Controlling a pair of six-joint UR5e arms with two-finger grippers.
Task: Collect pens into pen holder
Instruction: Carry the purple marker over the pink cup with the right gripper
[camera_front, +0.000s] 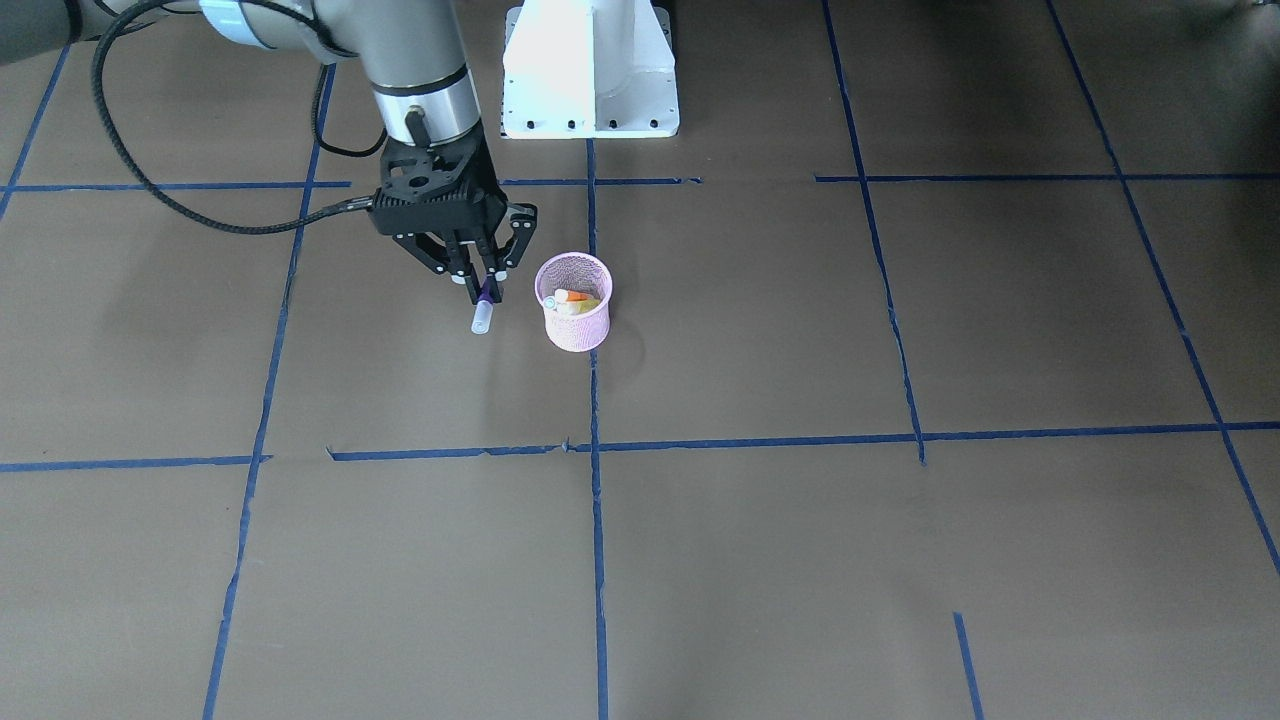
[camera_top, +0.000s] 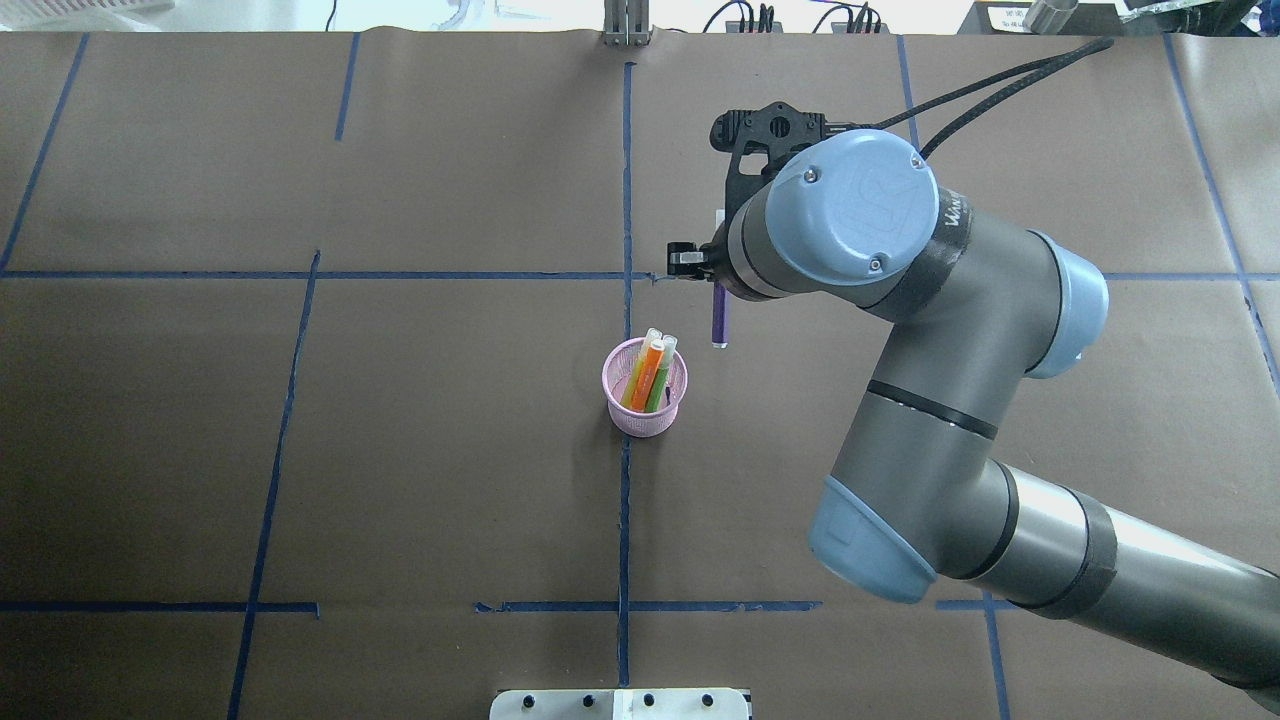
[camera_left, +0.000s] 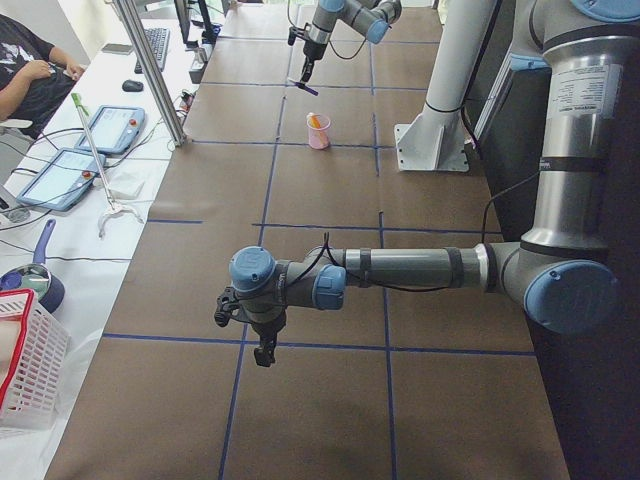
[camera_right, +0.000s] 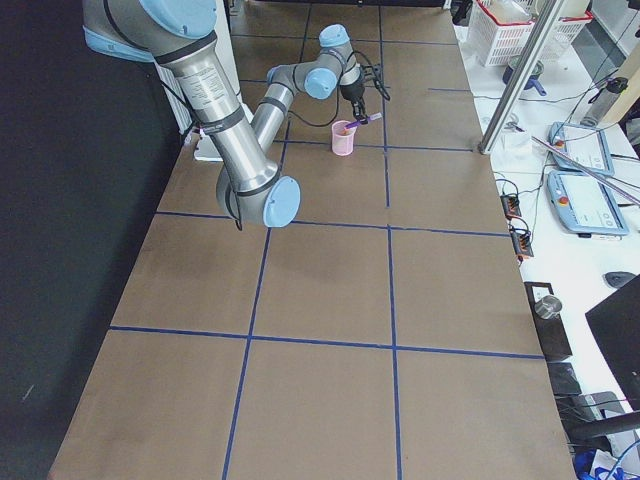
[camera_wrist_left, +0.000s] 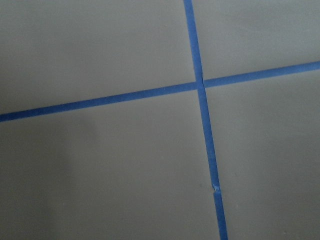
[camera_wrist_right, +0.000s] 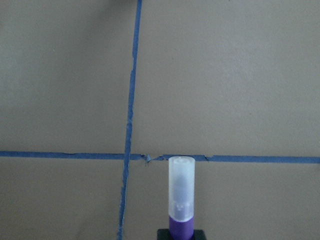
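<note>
The pink mesh pen holder (camera_front: 578, 328) stands upright near the table's middle and also shows in the overhead view (camera_top: 640, 420). Orange, green and yellow pens (camera_top: 650, 370) lean inside it. My right gripper (camera_front: 480, 280) is shut on the purple pen (camera_front: 486, 300) and holds it above the table, beside the cup and apart from it, with its pale cap pointing away from the robot. The pen shows in the overhead view (camera_top: 719, 320) and the right wrist view (camera_wrist_right: 180, 195). My left gripper (camera_left: 263, 355) hangs over bare table far from the cup; I cannot tell whether it is open.
The robot's white base (camera_front: 590, 70) stands behind the cup. Blue tape lines (camera_front: 596, 480) cross the brown table. Off the table's far side in the left view are tablets (camera_left: 110, 125), a metal post (camera_left: 150, 70) and a white basket (camera_left: 25, 360).
</note>
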